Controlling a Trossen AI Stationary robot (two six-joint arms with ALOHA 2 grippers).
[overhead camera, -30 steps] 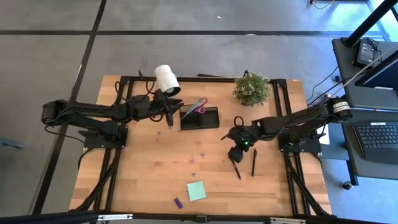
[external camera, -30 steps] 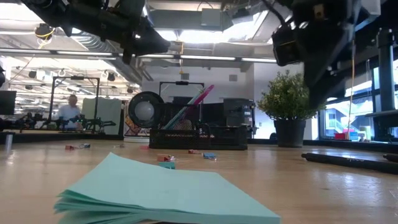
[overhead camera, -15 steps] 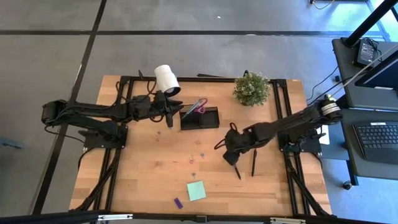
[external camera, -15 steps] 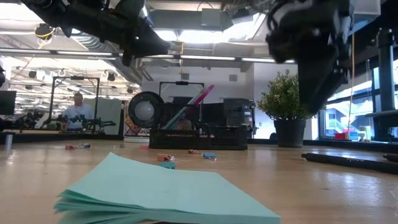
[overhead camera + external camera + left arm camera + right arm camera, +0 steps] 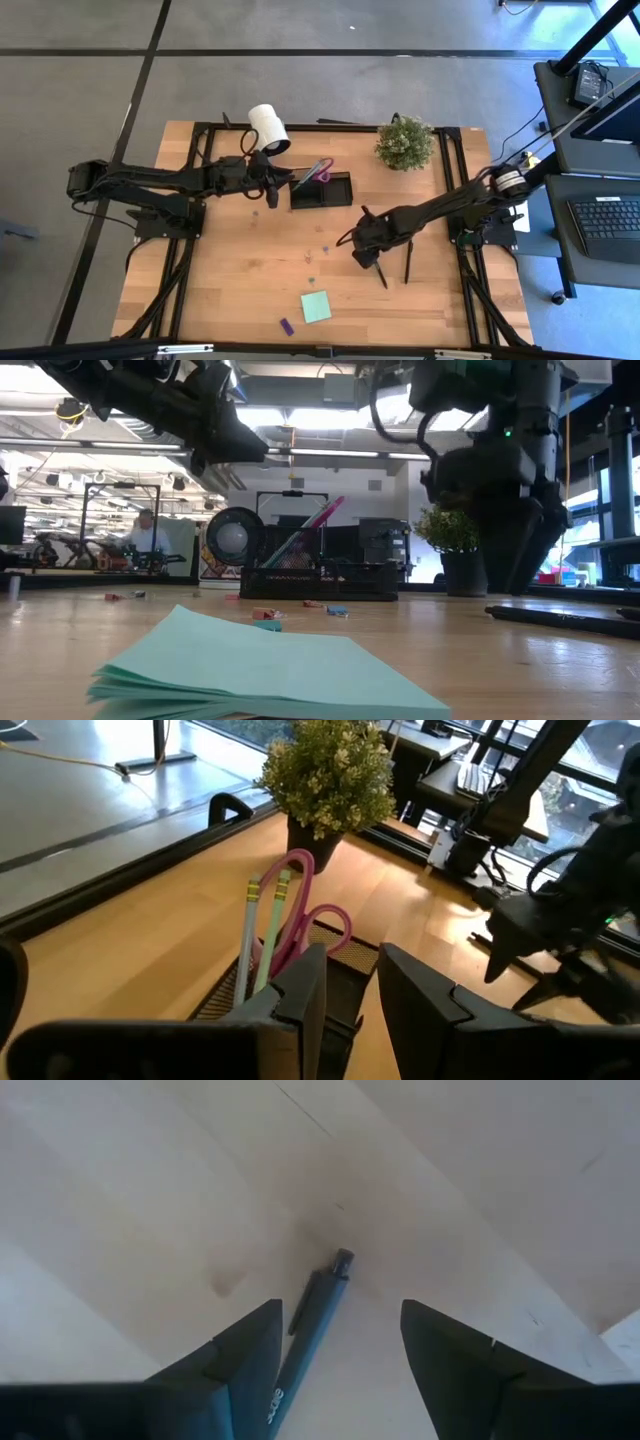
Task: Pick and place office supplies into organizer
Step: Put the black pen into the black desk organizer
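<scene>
The black organizer (image 5: 322,190) stands at the table's far middle. Purple-handled scissors (image 5: 300,910) and two pale pens (image 5: 262,930) stand upright in it. My left gripper (image 5: 350,970) hovers open just left of the organizer, nothing between its fingers. My right gripper (image 5: 365,262) points down, open, low over a black pen (image 5: 315,1315) that lies flat on the table; its fingers stand on either side of the pen. A second black pen (image 5: 408,262) lies to the right. A mint-green sticky pad (image 5: 316,306) and a tiny purple piece (image 5: 286,326) lie near the front edge.
A white roll (image 5: 268,128) lies at the far left of the organizer and a potted plant (image 5: 404,142) stands at the far right. Small coloured bits (image 5: 335,610) are scattered on the wood in front of the organizer. Bare wood stretches along the table's left side.
My right gripper has come down, tipping until it points down over the black pen. The pen has not moved.
</scene>
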